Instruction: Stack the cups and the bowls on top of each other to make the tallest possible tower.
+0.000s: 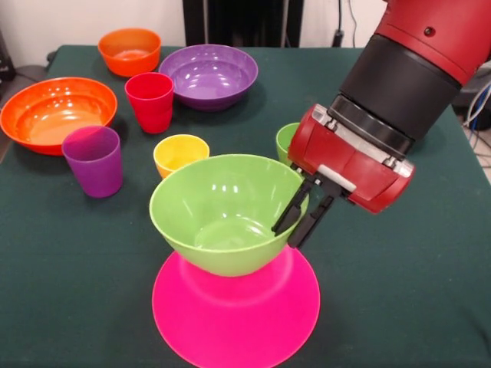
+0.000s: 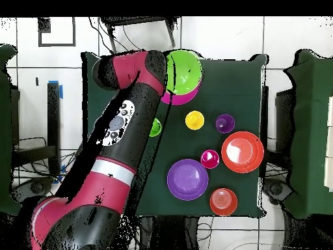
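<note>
The medium light green bowl (image 1: pixel 222 207) is held upright above the upturned pink bowl (image 1: pixel 230 314) at the table's near middle; both show in the overhead view (image 2: pixel 185 70), (image 2: pixel 177 99). My gripper (image 1: pixel 301 222) is at the green bowl's right rim, one finger inside and one outside, shut on it. The red cup (image 1: pixel 150 101), purple cup (image 1: pixel 93 159), yellow cup (image 1: pixel 180 153) and light green cup (image 1: pixel 285 140) stand loose behind. The purple bowl (image 1: pixel 209 74), large orange bowl (image 1: pixel 55 111) and small orange bowl (image 1: pixel 129 50) sit at the back left. The blue bowl is out of view.
My arm (image 2: pixel 123 124) comes in from the upper right in the front view and partly hides the light green cup. The green cloth's (image 1: pixel 430 291) edge lies near the large orange bowl on the left.
</note>
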Controlling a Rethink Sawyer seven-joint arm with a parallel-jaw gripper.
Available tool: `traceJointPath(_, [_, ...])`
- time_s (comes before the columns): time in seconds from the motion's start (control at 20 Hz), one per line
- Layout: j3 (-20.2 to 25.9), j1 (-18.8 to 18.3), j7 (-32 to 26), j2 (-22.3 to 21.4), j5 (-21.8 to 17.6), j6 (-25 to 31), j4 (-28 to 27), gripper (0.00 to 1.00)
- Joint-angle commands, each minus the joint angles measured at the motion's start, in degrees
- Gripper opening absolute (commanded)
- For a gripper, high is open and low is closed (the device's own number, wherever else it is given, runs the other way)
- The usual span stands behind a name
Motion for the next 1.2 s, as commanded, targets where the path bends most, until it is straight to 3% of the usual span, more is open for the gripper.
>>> traceJointPath(0.05, [5.91,1.02,6.75,-0.61,-1.38,-4.37,4.01,0.00])
traceJointPath(0.5, [4.53,1.68,7.32,0.18,-1.03,-3.26,3.36,0.00])
traceJointPath(0.55, [4.48,1.73,7.34,0.23,-0.99,-3.29,3.35,1.00])
traceJointPath(1.2, [3.43,1.56,8.52,1.02,-0.38,-1.11,2.49,1.00])
